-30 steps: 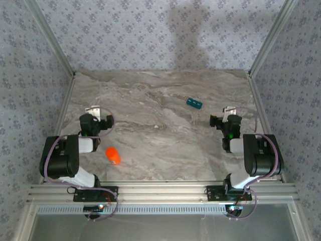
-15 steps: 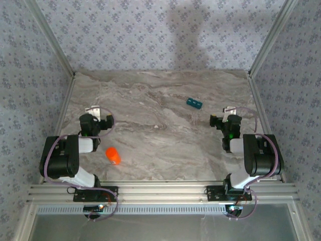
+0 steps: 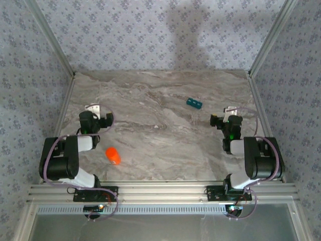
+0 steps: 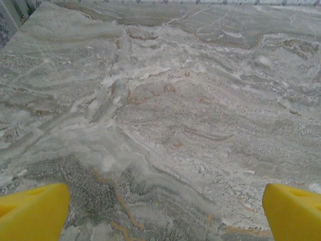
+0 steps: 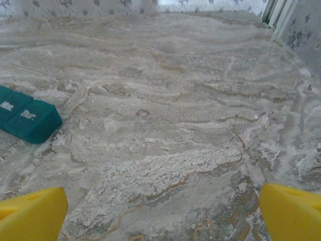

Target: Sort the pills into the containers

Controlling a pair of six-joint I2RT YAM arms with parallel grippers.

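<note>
From above, the pill organiser (image 3: 194, 103) is seen on the table (image 3: 160, 90), far right, with an orange bottle (image 3: 113, 155) lying beside the left arm. The organiser's end is caught up close in the right wrist view. The left gripper (image 4: 163, 213) and right gripper (image 5: 163, 213) are spread wide, with nothing grasped.

We have the left arm (image 3: 64, 161) and right arm (image 3: 259, 161) tucked low by their bases, elbows folded. Our left gripper (image 3: 93, 109) and right gripper (image 3: 229, 111) both point toward the far side, jaws spread wide, holding nothing.
</note>
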